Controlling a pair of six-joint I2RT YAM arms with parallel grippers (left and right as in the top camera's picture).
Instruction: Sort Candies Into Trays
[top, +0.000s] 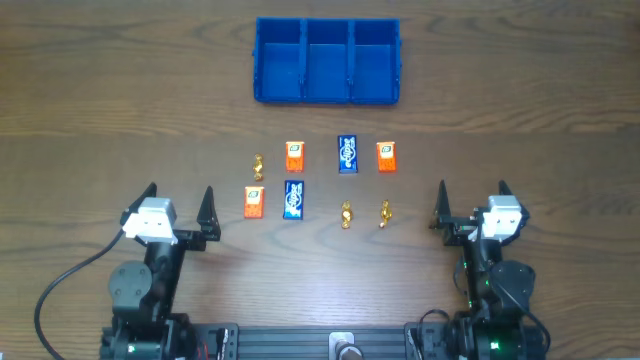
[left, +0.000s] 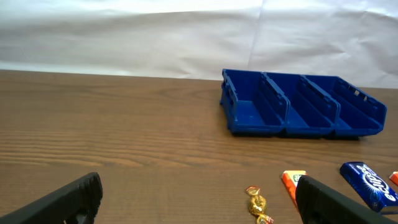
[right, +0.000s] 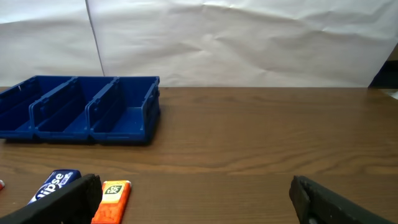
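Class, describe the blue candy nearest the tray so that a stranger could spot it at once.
Find the blue three-compartment tray at the far side of the table. In the candy row nearest it lies the blue candy. Unlike the other blue candy, it sits between one orange pack and a second orange pack.

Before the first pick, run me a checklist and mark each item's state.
1. Left jaws open and empty: ok.
2. Right jaws open and empty: ok.
3. Blue tray, all three compartments empty: ok.
4. Three orange packs, two blue packs and three gold candies lying apart, none stacked: ok.
5. Bare table between candies and tray: ok.
6. Which compartment takes which candy: cannot tell.
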